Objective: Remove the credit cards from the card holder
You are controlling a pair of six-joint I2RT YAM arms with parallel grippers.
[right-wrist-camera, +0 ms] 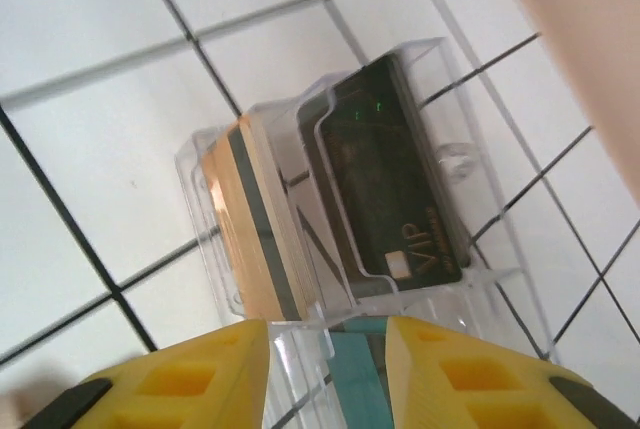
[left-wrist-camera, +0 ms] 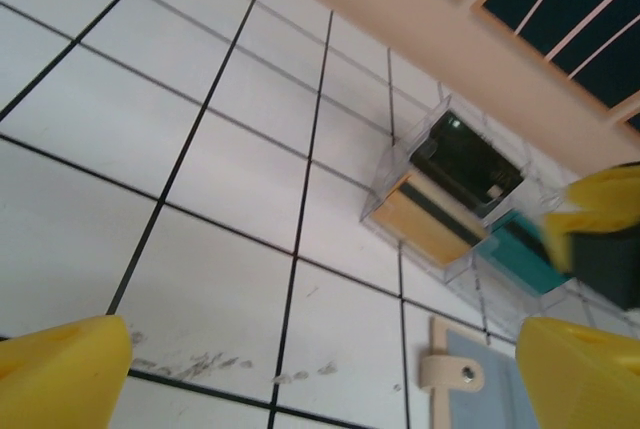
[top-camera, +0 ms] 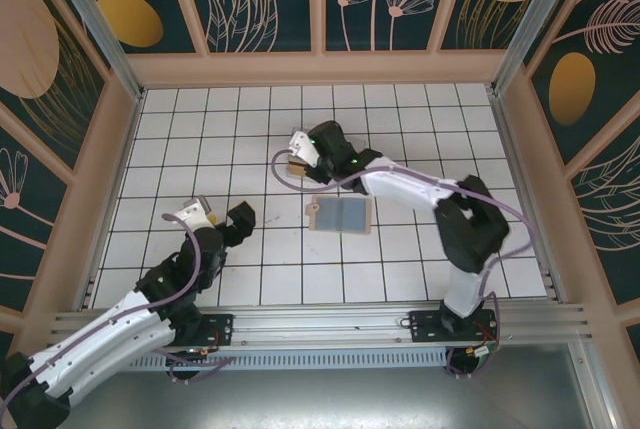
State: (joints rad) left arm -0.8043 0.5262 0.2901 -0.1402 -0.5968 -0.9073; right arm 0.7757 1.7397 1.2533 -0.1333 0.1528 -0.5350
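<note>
A: Right gripper (right-wrist-camera: 328, 334) jaws narrow, above clear tray (right-wrist-camera: 195, 159); nothing pinched. Left gripper (left-wrist-camera: 325, 369) wide

B: Likely the credit cards (right-wrist-camera: 400, 179) are thin, stiff, slick; pinch faces at an exposed edge. The card holder (top-camera: 342, 215) lies open, near tray

- The table (top-camera: 400, 109) is patterned with white tiles and dark grid lines.
- The card holder (top-camera: 341, 215) is coloured tan outside, blue-grey inside.
- A black card (right-wrist-camera: 385, 179), a dark-striped tan card (right-wrist-camera: 232, 229) and a teal card (right-wrist-camera: 355, 374) are seen in the clear tray (right-wrist-camera: 195, 164).

Bare tiles (top-camera: 200, 119) left of the card holder (top-camera: 341, 215) (clear tray (top-camera: 297, 163) and right arm (top-camera: 400, 189) close along its far side)
</note>
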